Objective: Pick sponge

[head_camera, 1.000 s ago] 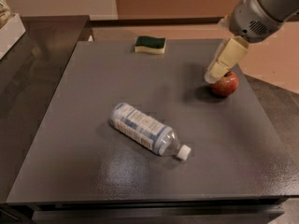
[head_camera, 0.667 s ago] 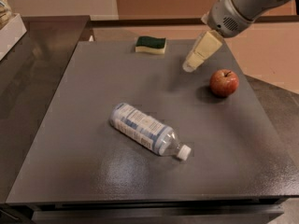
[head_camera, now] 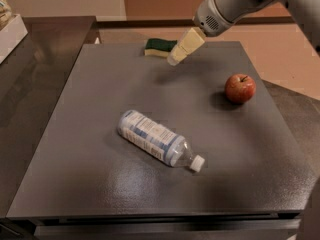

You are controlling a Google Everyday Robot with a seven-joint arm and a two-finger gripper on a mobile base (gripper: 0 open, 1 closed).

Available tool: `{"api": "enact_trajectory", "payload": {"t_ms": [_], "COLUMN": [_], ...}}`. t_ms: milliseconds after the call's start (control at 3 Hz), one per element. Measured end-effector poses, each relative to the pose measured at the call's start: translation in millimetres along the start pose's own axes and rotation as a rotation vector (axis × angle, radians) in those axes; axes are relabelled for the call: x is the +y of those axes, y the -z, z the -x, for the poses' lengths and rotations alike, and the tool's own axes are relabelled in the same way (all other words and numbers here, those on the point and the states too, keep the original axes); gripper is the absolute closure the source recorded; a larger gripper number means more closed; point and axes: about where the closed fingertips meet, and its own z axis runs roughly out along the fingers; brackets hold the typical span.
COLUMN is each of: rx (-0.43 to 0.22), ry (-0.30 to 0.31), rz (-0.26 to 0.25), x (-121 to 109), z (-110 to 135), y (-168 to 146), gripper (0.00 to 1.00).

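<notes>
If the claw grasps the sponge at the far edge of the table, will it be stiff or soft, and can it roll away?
The sponge looks like pale foam under a dark scouring layer, so it will probably squash and weigh little. It lies flat and is rectangular, so it should not roll. The claw hovers close beside it, above the table.

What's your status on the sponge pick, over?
Gripper at right end of the green-topped yellow rectangular sponge, far grey table edge. Sponge flat, not lifted. Red apple, clear plastic bottle well aside.
</notes>
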Motion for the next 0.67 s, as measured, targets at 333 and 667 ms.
{"api": "enact_trajectory", "payload": {"t_ms": [333,667], "rx": [-0.044,-0.069], "ry": [-0.076,-0.145], "rz": [0.011,-0.003], "x": [-15.1,-28.8], "z": [10.1,15.8], "y": [-36.1,-71.1], "gripper": [0.0,0.0]}}
